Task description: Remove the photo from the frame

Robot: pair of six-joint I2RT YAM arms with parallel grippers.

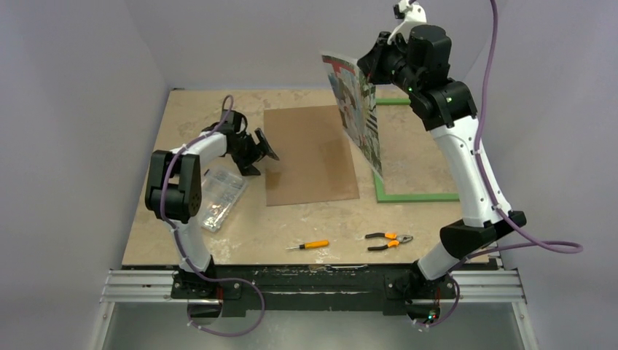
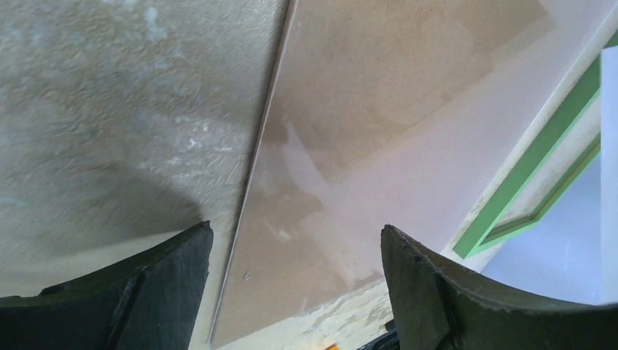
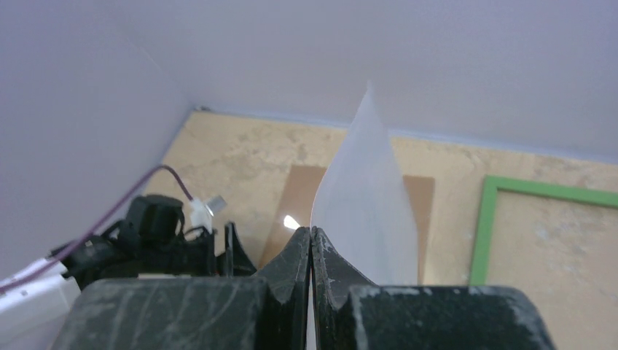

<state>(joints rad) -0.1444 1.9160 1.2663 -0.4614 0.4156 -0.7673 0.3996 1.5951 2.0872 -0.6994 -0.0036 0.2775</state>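
Overhead and wrist views of the tabletop [image 1: 291,219]. The right tool [image 1: 368,67], raised high at the far right, has its fingers pressed together on the upper far edge of the photo [image 1: 358,109]. The photo hangs steeply tilted, almost on edge, with its printed face turned to the left. It is out of the frame [image 1: 415,197] and above that frame's left side; whether its lowest corner touches anything cannot be told. The green frame lies flat on the right of the tabletop. A brown board [image 1: 310,153] lies flat at the centre, just left of the frame. The left tool [image 1: 262,149] is low at the board's left edge, fingers spread wide, one over bare tabletop and one over the board. A clear plastic box [image 1: 222,197] lies at the left. An orange-handled screwdriver [image 1: 310,245] and pliers [image 1: 388,240] lie near the front edge.
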